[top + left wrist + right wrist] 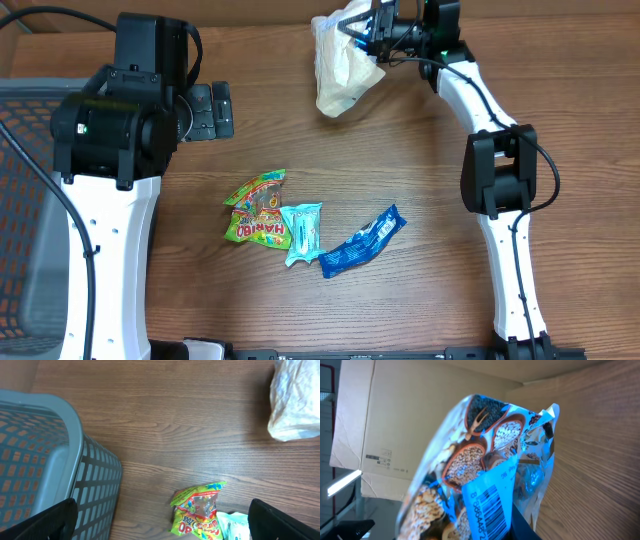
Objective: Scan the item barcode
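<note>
The right fingers (521, 528) hold a snack bag (480, 460) up in the air at the far side of the tabletop (400, 150). The fingers are narrow and pinch the bag near its bottom edge. The bag is shiny and has pictures of nuts and seeds on it. A white sticker with a barcode (492, 502) is on the side that faces the right wrist camera. The sticker is tilted. Blue light shines on the bag. Behind it stands a big brown box (420, 420).

From above, the side of the snack bag (355, 18) that shows is mostly white.

The left fingers (47, 520) are spread wide and hold nothing. They hang over the tabletop, near a gray basket (75, 435) at the left edge.

Three more packs lie in the middle of the tabletop. A green and yellow candy bag (258, 208) is on the left. A light blue pack (302, 232) lies just beside it and touches it. A dark blue pack (362, 241) lies on the other side of the light blue one and is tilted. All three are well apart from the snack bag
</note>
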Action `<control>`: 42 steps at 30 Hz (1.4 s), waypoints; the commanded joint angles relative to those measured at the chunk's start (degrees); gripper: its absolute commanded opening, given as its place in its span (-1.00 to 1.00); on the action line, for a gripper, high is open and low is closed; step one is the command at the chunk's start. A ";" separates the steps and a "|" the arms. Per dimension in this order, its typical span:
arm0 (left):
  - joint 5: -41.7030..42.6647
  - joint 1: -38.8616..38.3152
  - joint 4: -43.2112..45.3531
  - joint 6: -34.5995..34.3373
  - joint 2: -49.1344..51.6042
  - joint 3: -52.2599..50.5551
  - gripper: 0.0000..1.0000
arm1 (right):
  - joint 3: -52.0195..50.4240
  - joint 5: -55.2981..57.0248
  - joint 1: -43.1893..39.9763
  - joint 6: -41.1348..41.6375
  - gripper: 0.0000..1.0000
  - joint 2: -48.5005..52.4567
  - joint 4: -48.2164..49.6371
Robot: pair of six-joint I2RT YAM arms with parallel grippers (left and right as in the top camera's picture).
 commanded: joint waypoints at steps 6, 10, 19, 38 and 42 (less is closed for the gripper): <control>-0.76 0.24 0.02 1.27 0.22 0.79 0.99 | 0.70 -0.66 0.48 1.40 -0.93 0.55 0.66; -0.76 0.24 0.02 1.27 0.22 0.79 0.99 | 0.70 -0.96 0.52 1.20 -0.93 0.55 0.66; -0.76 0.24 0.02 1.27 0.22 0.79 0.99 | 0.70 -1.05 0.46 0.98 -0.93 0.55 0.92; -0.76 0.24 0.02 1.27 0.22 0.79 0.99 | 0.79 -21.27 1.16 61.64 -0.93 -9.31 79.73; -0.76 0.24 0.02 1.27 0.22 0.79 0.99 | 0.76 -21.29 1.62 61.64 -0.93 -12.04 76.52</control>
